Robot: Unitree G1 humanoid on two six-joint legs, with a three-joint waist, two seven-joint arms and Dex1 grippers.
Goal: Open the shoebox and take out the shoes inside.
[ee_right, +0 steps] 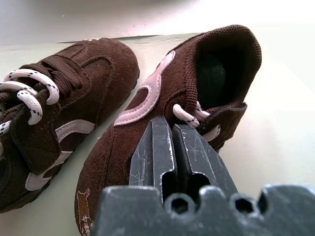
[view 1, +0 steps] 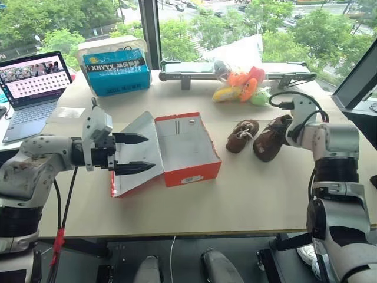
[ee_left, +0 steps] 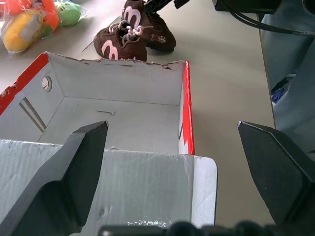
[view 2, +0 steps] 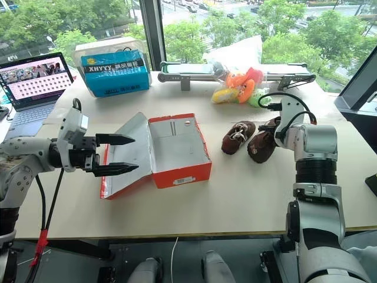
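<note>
head cam: shoebox sits open mid counter, lid folded flat out to its left side, inside bare. both shoes lie on the counter just right of the shoebox, side by side, w/ plush toys behind them and a blue box + laptop back-left of the shoebox. left hand hovers over the lid, fingers spread wide, holding nothing. right hand is at the shoe farthest from the shoebox.

left wrist cam: wide-apart fingers frame the lid and the bare shoebox interior; shoes beyond its far wall.

right wrist cam: right hand's fingers pressed together, tips at the laces of the nearer shoe; can't tell if laces are pinched.
</note>
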